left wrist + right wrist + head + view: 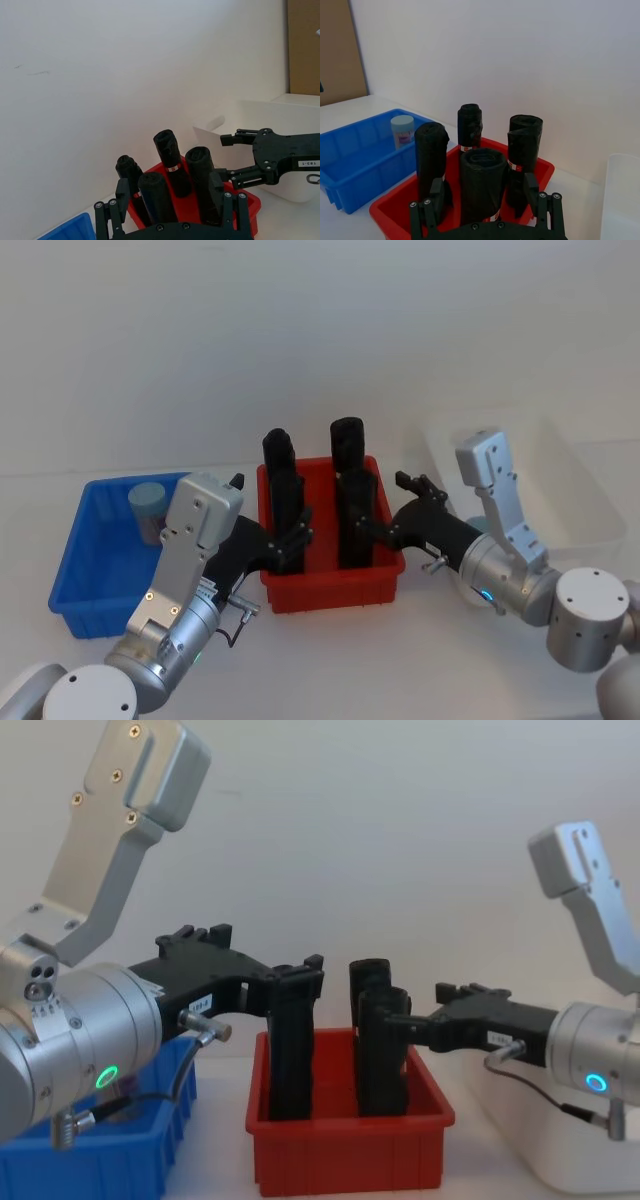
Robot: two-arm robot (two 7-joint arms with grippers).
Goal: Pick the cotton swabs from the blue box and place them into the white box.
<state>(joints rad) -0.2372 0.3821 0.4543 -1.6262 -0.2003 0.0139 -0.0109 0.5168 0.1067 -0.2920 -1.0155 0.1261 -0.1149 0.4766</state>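
One jar of cotton swabs (pixel 148 502) is standing upright in the blue box (pixel 75 570), at nine o'clock from the left gripper (pixel 290 540), which is hanging released by the red bin (pixel 330 590); the right gripper (pixel 388 508), likewise released, is sitting farther off.

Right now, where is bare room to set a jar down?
Free: inside the white box; blue box floor beside its cotton swab jar. Crowded: the red bin, full of black rolls, left gripper and right gripper close by.
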